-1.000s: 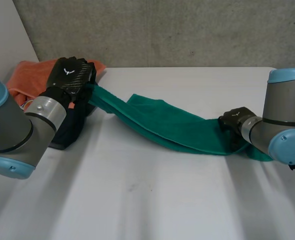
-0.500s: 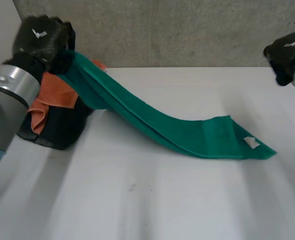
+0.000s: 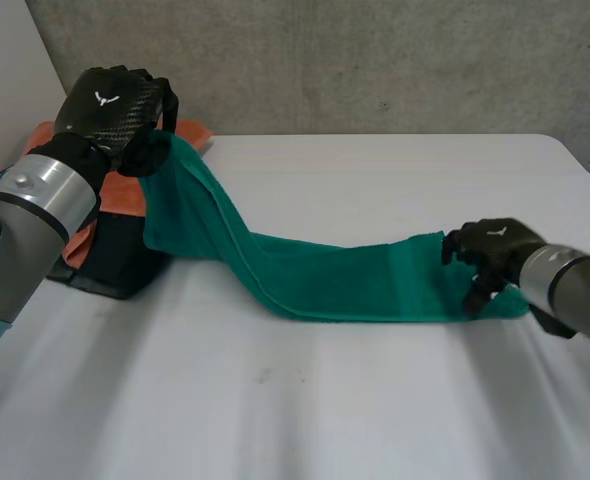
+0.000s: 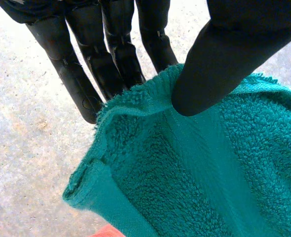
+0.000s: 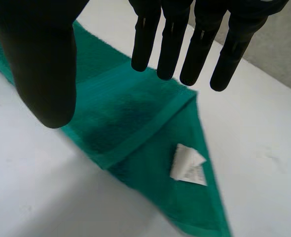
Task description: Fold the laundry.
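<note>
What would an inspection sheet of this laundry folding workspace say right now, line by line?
Surface: white table, carrying the laundry.
Job's things: green towel stretched across the table, one end raised, the other flat with a white label; orange cloth on a dark cloth beside the raised end.
Clutter: nothing seen.
Hands: left hand pinches the towel's raised end between thumb and fingers; right hand open, fingers straight over the labelled end.
Cables: nothing seen.
Surroundings: grey concrete wall behind the table.

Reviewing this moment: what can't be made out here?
Head view: the right robot hand covers the green towel end, so contact is unclear.
Head view: the dark item under the orange cloth is half hidden by the towel; unidentifiable.
Right wrist view: the white label print is too small.
</note>
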`<state>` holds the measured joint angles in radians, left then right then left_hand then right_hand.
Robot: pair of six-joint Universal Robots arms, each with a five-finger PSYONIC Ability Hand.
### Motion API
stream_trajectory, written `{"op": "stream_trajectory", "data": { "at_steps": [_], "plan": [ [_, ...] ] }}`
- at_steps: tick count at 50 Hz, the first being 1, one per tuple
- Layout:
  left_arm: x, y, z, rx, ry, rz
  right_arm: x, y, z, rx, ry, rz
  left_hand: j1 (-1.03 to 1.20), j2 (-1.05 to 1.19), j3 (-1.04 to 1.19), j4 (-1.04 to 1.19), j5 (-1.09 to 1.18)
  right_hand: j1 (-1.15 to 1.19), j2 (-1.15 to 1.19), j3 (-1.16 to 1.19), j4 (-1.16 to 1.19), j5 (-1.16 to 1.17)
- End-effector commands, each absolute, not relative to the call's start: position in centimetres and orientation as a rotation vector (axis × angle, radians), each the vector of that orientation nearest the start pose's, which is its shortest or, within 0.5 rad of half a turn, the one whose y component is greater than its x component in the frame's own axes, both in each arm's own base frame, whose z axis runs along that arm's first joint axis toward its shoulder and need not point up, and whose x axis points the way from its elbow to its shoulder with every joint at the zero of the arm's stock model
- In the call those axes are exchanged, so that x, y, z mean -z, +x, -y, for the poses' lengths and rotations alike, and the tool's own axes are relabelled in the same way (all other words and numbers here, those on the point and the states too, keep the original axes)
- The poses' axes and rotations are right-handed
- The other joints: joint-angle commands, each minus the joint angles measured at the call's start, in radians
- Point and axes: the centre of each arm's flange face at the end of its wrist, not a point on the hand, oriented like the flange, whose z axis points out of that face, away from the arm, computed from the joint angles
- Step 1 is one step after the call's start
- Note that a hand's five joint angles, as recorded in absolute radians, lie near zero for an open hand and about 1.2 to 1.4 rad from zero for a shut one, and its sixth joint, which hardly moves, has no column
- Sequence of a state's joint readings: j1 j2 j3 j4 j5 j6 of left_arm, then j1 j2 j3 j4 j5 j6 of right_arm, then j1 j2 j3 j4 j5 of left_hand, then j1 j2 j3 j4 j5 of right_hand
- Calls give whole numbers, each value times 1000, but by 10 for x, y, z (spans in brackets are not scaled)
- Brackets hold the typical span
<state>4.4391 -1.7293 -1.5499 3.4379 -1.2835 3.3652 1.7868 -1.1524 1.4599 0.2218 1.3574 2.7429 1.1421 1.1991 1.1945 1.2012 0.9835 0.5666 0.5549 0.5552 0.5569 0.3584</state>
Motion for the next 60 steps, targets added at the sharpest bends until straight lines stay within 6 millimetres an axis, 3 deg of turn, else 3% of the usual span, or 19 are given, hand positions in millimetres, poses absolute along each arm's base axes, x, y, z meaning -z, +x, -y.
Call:
{"op": "stream_trajectory", "data": {
  "at_steps": [1, 10, 13, 18, 25, 29, 30, 33, 34, 36, 37, 42, 47, 49, 50, 54, 56, 58, 60],
  "plan": [
    [-292, -243, 297, 2533, 881, -2021, -151, 236, 300, 1505, -993, -2430, 254, 197, 202, 195, 238, 56, 67, 67, 65, 89],
    [-289, -242, 297, 2522, 879, -2033, -131, 243, 307, 1476, -1014, -2434, 254, 197, 202, 195, 238, 111, 123, 123, 121, 145],
    [-289, -241, 297, 2521, 877, -2033, -129, 244, 310, 1495, -1012, -2426, 254, 197, 202, 195, 238, 301, 313, 313, 311, 335],
    [-289, -241, 298, 2521, 875, -2033, -133, 245, 319, 1570, -1004, -2396, 254, 197, 202, 195, 238, 815, 827, 826, 825, 849],
    [-291, -236, 301, 2515, 857, -2025, -155, 242, 329, 1670, -977, -2389, 254, 197, 202, 195, 238, 830, 841, 841, 839, 863],
    [-295, -229, 303, 2505, 830, -2016, -201, 237, 322, 1745, -1044, -2364, 254, 197, 202, 195, 238, 830, 841, 841, 839, 863],
    [-296, -227, 303, 2502, 828, -2016, -230, 231, 315, 1788, -1094, -2356, 254, 197, 202, 195, 238, 830, 841, 841, 839, 863],
    [-306, -221, 297, 2489, 823, -2015, -275, 216, 305, 1888, -1172, -2350, 254, 197, 202, 195, 238, 830, 841, 841, 839, 863],
    [-306, -219, 296, 2476, 819, -2029, -303, 201, 301, 1969, -1198, -2361, 254, 197, 202, 195, 238, 830, 841, 841, 839, 863],
    [-309, -211, 296, 2443, 799, -2051, -326, 188, 297, 2043, -1215, -2370, 254, 197, 202, 195, 238, 830, 841, 841, 839, 863],
    [-309, -209, 296, 2432, 794, -2061, -348, 178, 291, 2118, -1204, -2371, 254, 197, 202, 195, 238, 830, 841, 841, 839, 863],
    [-309, -204, 294, 2390, 808, -2115, -385, 165, 273, 2236, -1176, -2345, 254, 197, 202, 195, 238, 830, 841, 841, 839, 863],
    [-299, -206, 292, 2287, 884, -2188, -368, 165, 272, 2102, -1216, -2414, 254, 197, 202, 195, 238, 830, 841, 841, 839, 863],
    [-285, -207, 297, 2217, 920, -2225, -348, 164, 278, 1986, -1239, -2477, 254, 197, 202, 195, 238, 830, 841, 841, 839, 863],
    [-267, -208, 304, 2135, 968, -2259, -340, 166, 281, 1942, -1257, -2487, 254, 197, 202, 195, 238, 830, 841, 841, 839, 863],
    [-237, -221, 316, 2015, 1104, -2259, -300, 169, 303, 1747, -1288, -2562, 254, 197, 202, 195, 238, 830, 841, 841, 839, 863],
    [-219, -240, 323, 1979, 1209, -2240, -281, 171, 320, 1683, -1278, -2594, 254, 197, 202, 195, 238, 830, 841, 841, 839, 863],
    [-210, -253, 339, 1975, 1239, -2200, -274, 171, 334, 1690, -1258, -2597, 254, 197, 202, 195, 238, 830, 841, 841, 839, 863],
    [-214, -259, 353, 2005, 1209, -2148, -273, 172, 358, 1785, -1163, -2588, 254, 197, 202, 195, 238, 830, 841, 841, 839, 863]
  ]
}}
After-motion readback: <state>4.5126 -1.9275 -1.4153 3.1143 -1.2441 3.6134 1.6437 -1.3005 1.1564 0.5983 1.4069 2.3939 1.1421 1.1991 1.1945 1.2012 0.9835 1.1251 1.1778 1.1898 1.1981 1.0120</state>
